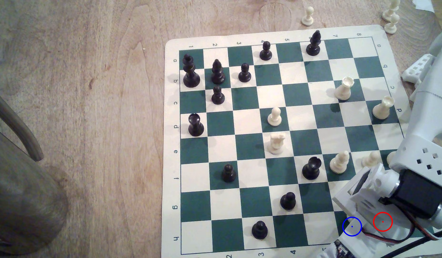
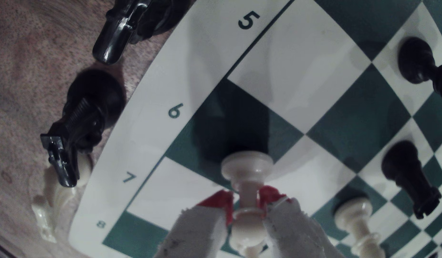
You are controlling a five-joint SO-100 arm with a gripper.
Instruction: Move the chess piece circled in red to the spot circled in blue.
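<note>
**Tool clamped on cream pawn at the board's edge**

Surface: light wooden table, grain and a few stains showing. A roll-up chess board lies on it, green and white squares, cream border with numbers and letters. At the exterior view's left edge, a dark rounded object, blurred, cannot tell what it is. The white arm with a black motor comes in from the exterior view's right and covers the board's lower right corner.

Counts in the exterior view: eleven black pieces on the board. Cream pieces on the board: seven that I can make out, the two beside the arm partly hidden. Off the board on the table: one cream pawn beyond the far edge, plus a small cluster of cream pieces at the top right corner, number unclear.

Wrist view: the tool, red-tipped, is closed on the stem of the pawn. The pawn's base sits over the dark green edge square next to the "6" label; touching or lifted, cannot tell. Blue ring marks the spot in the exterior view, just beside the red ring, both under the arm.
</note>
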